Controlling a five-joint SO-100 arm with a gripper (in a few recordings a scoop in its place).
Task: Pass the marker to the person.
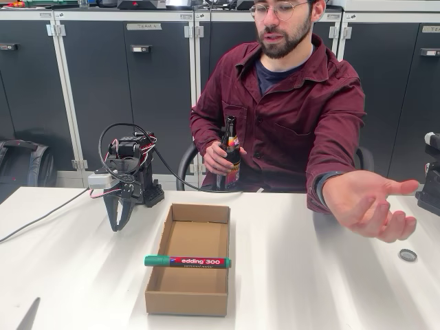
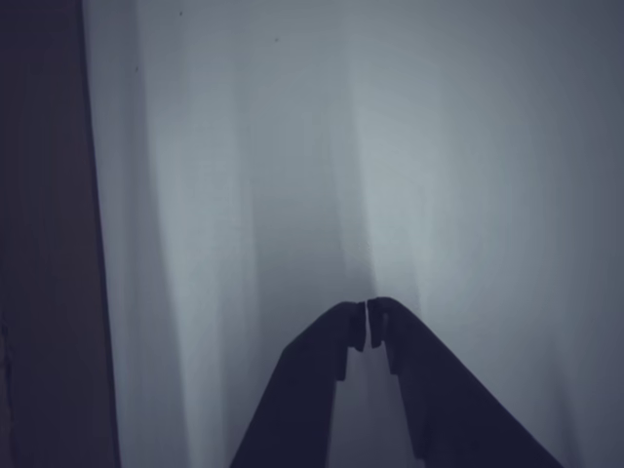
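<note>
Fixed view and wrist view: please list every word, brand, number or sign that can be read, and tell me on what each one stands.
"edding 300": on the red label of the marker, which lies across the cardboard box.
Small line under it on the marker: too small to read.
Tag on the cabinet door: blurred, unreadable.
Label on the brown bottle: unreadable.
Wrist view: no text.

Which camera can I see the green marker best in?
The fixed view. There the marker lies across the top of the cardboard box, with its green cap and red label clear. The wrist view looks down at bare table past the closed pincer.
</note>
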